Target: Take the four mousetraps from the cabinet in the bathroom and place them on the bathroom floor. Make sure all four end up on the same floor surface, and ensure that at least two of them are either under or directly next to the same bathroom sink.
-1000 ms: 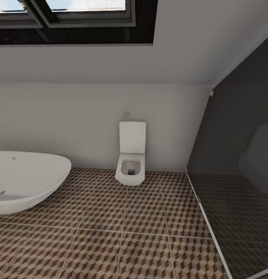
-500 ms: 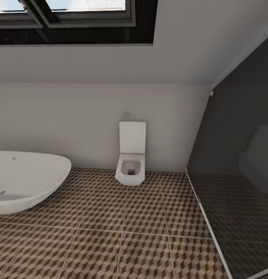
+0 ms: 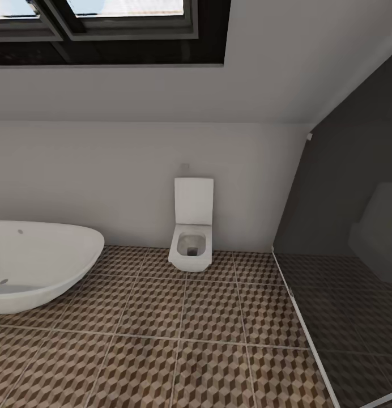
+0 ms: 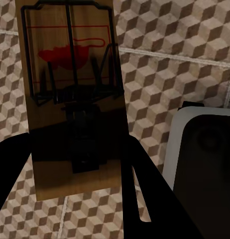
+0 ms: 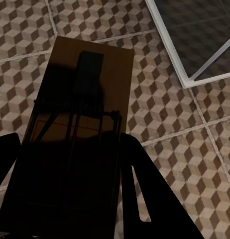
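Partly shadowed, each gripper (image 4: 70, 194) (image 5: 65, 199) clamps a mousetrap (image 4: 72, 89) (image 5: 77, 119).

1. My head camera faces a pale wall, the toilet (image 3: 191, 226) well ahead.
2. Both wrist cameras look steeply down, close over the bathroom floor (image 4: 184, 74).
3. All three share that cube-patterned tiling.

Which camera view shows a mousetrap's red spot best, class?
The left wrist view: its mousetrap, held between the left gripper fingers, shows the red spot and wire frame lit. The right wrist view's mousetrap lies in shadow, with faint red lines. The head view looks at the toilet.
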Robot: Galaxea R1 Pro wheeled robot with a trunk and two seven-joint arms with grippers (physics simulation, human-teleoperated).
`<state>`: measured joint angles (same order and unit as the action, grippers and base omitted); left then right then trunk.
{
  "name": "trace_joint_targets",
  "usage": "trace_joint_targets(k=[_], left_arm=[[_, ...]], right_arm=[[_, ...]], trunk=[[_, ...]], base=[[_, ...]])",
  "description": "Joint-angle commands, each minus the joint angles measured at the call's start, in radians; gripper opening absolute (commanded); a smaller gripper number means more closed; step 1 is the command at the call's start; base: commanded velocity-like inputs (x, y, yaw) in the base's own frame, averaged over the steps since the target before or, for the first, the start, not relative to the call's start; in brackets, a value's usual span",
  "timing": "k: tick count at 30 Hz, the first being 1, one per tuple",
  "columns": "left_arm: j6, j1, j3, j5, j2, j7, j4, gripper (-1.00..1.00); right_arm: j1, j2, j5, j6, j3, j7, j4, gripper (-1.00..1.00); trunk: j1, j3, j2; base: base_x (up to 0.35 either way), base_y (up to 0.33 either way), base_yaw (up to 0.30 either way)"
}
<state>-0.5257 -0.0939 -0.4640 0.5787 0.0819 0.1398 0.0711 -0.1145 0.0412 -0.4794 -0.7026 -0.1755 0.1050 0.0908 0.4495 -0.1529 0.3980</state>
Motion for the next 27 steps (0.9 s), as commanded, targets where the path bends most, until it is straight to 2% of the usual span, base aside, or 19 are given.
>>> trace_joint_targets(k=[1,27], left_arm=[[-0.003,-0.001,-0.007,-0.002,-0.001,0.006,0.003,-1.0],[-0.004,-0.001,-0.007,-0.002,-0.001,0.006,0.003,-1.0]], right_arm=[[-0.001,0.0,-0.002,-0.002,-0.009,0.009,0.001,-1.0],[-0.001,0.0,-0.002,-0.002,-0.009,0.009,0.0,-1.0]], trunk=[[0.001,-0.002,0.002],[0.001,-0.002,0.002]], base=[[0.0,0.0,0.0],[0.0,0.0,0.0]])
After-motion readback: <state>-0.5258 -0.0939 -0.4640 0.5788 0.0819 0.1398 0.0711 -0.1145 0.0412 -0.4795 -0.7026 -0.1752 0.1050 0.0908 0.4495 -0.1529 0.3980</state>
